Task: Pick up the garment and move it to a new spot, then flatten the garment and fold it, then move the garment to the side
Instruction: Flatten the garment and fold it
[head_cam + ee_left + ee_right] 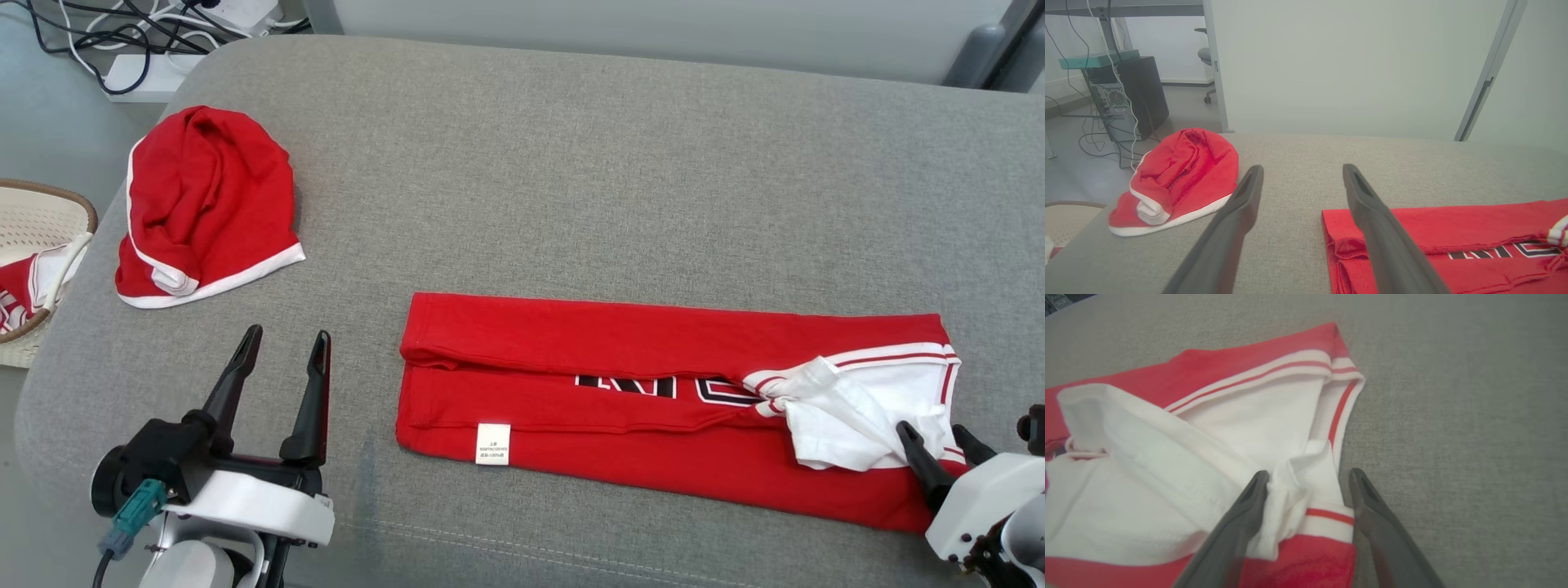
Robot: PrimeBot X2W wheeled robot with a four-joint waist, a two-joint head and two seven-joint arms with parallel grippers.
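One label [493, 443] on garment [620, 339], head view

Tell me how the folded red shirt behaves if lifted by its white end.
Probably floppy: the shirt lies in soft folds, so lifted from one end it would likely droop and unfold. Pushed, it may bunch rather than slide on the woven cushion. The crumpled white part at the open right gripper might pull out first.
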